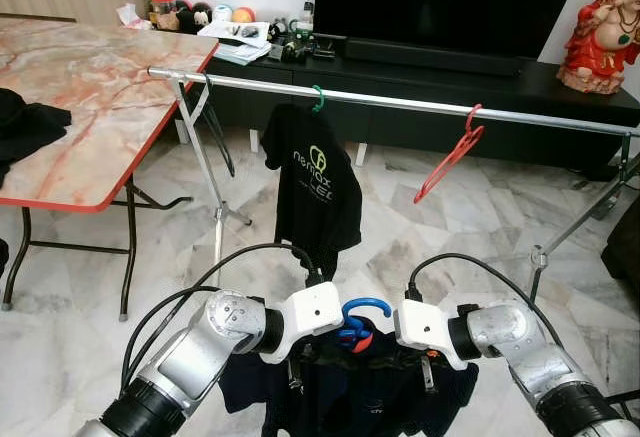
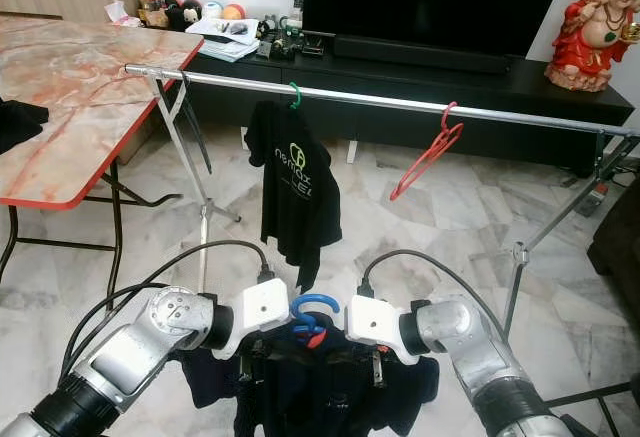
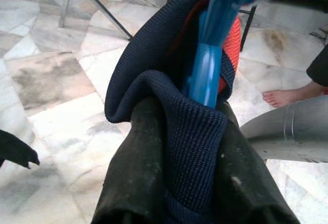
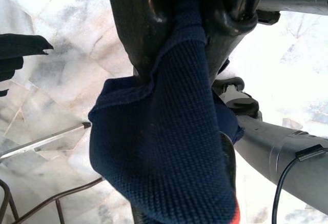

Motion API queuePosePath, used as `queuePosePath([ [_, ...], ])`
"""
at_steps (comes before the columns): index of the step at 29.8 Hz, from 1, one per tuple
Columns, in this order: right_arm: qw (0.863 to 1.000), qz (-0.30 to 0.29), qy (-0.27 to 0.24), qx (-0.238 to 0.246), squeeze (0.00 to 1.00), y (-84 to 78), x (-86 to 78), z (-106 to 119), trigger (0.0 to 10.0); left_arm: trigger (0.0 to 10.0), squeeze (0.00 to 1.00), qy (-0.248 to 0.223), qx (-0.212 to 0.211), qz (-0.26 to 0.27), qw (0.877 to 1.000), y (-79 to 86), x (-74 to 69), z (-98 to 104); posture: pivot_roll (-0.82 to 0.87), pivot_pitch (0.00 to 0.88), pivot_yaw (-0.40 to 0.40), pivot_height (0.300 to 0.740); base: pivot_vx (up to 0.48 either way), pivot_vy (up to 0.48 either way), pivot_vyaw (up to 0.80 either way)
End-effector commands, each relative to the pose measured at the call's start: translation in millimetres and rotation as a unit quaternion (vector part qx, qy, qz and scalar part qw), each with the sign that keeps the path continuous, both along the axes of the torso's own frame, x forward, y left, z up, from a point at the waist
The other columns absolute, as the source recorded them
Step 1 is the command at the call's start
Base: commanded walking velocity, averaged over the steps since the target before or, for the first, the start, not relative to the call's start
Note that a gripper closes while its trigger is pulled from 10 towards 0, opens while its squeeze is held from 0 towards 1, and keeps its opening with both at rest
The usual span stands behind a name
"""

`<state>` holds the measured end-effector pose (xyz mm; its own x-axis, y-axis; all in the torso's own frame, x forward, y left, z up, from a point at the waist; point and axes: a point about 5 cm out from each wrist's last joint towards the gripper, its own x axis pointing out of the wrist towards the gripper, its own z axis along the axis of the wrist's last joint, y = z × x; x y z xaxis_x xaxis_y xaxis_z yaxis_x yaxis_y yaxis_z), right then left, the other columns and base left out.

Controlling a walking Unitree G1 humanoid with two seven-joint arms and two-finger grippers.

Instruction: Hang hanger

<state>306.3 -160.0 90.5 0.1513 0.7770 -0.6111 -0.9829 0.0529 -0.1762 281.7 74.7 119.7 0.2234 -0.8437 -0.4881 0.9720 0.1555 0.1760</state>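
A dark navy garment [image 1: 350,392] on a blue hanger [image 1: 362,309] hangs between my two arms, low in front of me. My left gripper [image 3: 187,152] is shut on the garment's collar beside the blue hanger neck [image 3: 207,75]. My right gripper [image 4: 179,39] is shut on the navy knit fabric [image 4: 164,152] too. Ahead runs a silver clothes rail [image 1: 400,100]. On it hang a black T-shirt [image 1: 315,187] on a green hook [image 1: 318,99] and a bare red hanger [image 1: 450,155].
A marble-top table [image 1: 90,87] with a red edge stands at the left, a black cloth [image 1: 25,122] on it. Behind the rail is a black TV cabinet [image 1: 420,77] with a red figurine [image 1: 605,32]. A person's bare foot [image 3: 292,95] rests on the marble floor.
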Motion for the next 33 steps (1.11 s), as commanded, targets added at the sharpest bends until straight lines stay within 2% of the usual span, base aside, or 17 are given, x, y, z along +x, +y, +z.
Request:
queuePosePath([
  [1, 0.999, -0.01, -0.034, 0.04, 0.0, 2.3, 6.3, 17.3, 0.0, 0.0, 0.0, 0.016, 0.002, -0.006, 1.0, -3.5, -5.3, -6.0, 0.04, 0.07, -0.088, 0.74, 0.0, 0.0, 0.0],
  [13, 0.998, -0.022, -0.026, 0.052, 0.0, 1.7, 5.8, 15.0, 0.0, 0.0, 0.0, 0.021, -0.014, -0.011, 1.0, -5.7, -7.0, -2.4, 0.04, 0.067, -0.088, 0.74, 0.0, 0.0, 0.0],
  [14, 0.998, -0.032, -0.029, 0.047, 0.0, 0.7, 7.1, 13.3, 8.5, 0.0, 0.0, 0.022, -0.015, -0.012, 1.0, -6.2, -7.4, -2.4, 0.04, 0.064, -0.089, 0.74, 0.0, 0.0, 0.0],
  [15, 0.998, -0.036, -0.03, 0.045, 0.0, 0.2, 7.6, 12.5, 8.5, 0.0, 0.0, 0.022, -0.016, -0.012, 1.0, -6.4, -7.5, -2.5, 0.04, 0.064, -0.089, 0.74, 0.0, 0.0, 0.0],
  [16, 0.998, -0.038, -0.02, 0.043, 0.35, -0.8, 6.9, 10.0, 10.0, 0.0, 0.0, 0.022, -0.016, -0.011, 1.0, -6.6, -7.6, -2.7, 0.04, 0.063, -0.089, 0.74, 0.0, 0.0, 0.0],
  [17, 0.998, -0.038, -0.011, 0.045, 1.0, -1.2, 6.0, 8.7, 10.0, 0.0, 0.0, 0.022, -0.016, -0.011, 1.0, -6.6, -7.8, -2.6, 0.04, 0.063, -0.089, 0.74, 0.0, 0.0, 0.0],
  [23, 0.998, -0.041, -0.011, 0.041, 1.0, -2.6, 4.7, 6.1, 10.0, 0.0, 0.0, 0.024, -0.015, -0.01, 1.0, -5.1, -8.7, -3.4, 0.04, 0.056, -0.086, 0.74, 0.0, 0.0, 0.0],
  [33, 0.999, -0.038, -0.013, 0.018, 1.0, -11.2, 5.5, 9.9, 10.0, 0.0, 0.0, 0.029, 0.018, 0.027, 0.999, 15.8, -3.4, -15.5, 0.03, 0.058, -0.079, 0.74, 0.0, 0.0, 0.0],
])
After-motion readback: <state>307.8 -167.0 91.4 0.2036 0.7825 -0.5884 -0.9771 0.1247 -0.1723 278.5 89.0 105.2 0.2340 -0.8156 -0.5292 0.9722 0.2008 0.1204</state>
